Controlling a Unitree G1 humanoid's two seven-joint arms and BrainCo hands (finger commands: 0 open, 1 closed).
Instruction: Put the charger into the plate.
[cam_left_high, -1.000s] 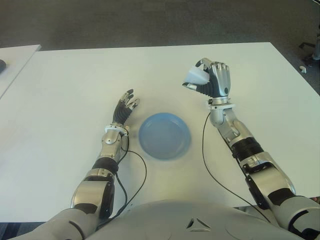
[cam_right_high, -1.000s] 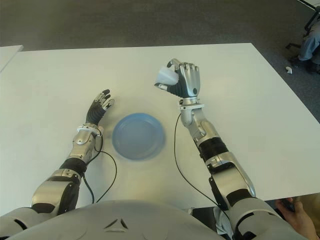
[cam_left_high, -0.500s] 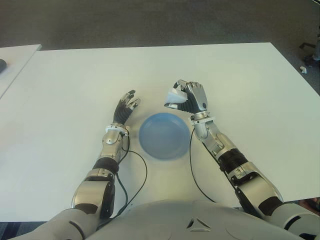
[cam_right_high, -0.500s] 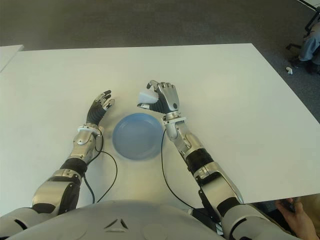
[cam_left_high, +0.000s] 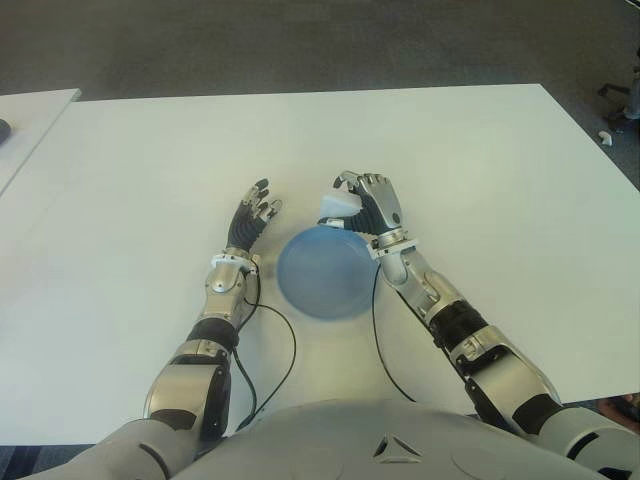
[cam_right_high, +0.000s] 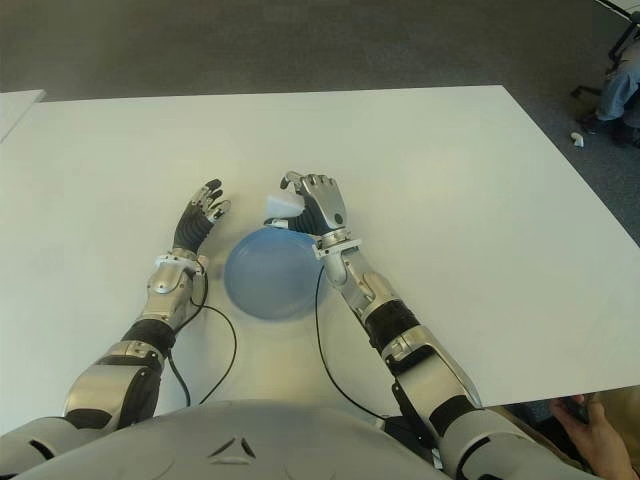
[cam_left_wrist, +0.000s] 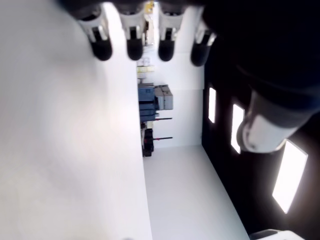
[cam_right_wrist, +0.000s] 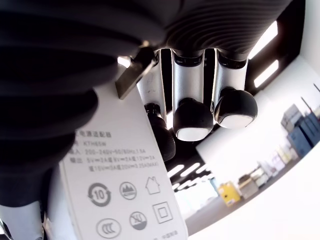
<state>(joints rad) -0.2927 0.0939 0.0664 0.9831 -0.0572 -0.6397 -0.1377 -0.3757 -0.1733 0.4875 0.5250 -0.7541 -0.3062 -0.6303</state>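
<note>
Broad white desk (cam_left_high: 480, 140) across most of the eye views, with dark grey carpeted floor (cam_left_high: 300, 45) beyond its far edge and the corner of a second white surface (cam_left_high: 30, 110) off to the robot's left. At the far right of the right eye view, part of a wheeled chair (cam_right_high: 622, 70) and, at the bottom corner, a person's hand (cam_right_high: 590, 420). Near the desk's middle, close to the robot's body, a round blue plate (cam_left_high: 325, 275), shallow, lying flat. On the plate's right, right hand (cam_left_high: 362, 205) raised at the plate's far right rim, back of the hand toward the camera, fingers curled round a white charger (cam_left_high: 337, 205) that juts from the hand's left side, over the plate's far edge. Not clear whether the charger touches the plate. In the right wrist view, charger (cam_right_wrist: 125, 195) pressed against the palm, label side with printed text and symbols showing, one metal prong visible by the fingers (cam_right_wrist: 192, 117) folded over it. On the plate's left, left hand (cam_left_high: 252, 215) just beside the rim, fingers straight and slightly spread, nothing held; the same straight fingertips (cam_left_wrist: 132, 45) seen in the left wrist view. Thin black cables (cam_left_high: 385, 335) trailing along the desk from both forearms.
</note>
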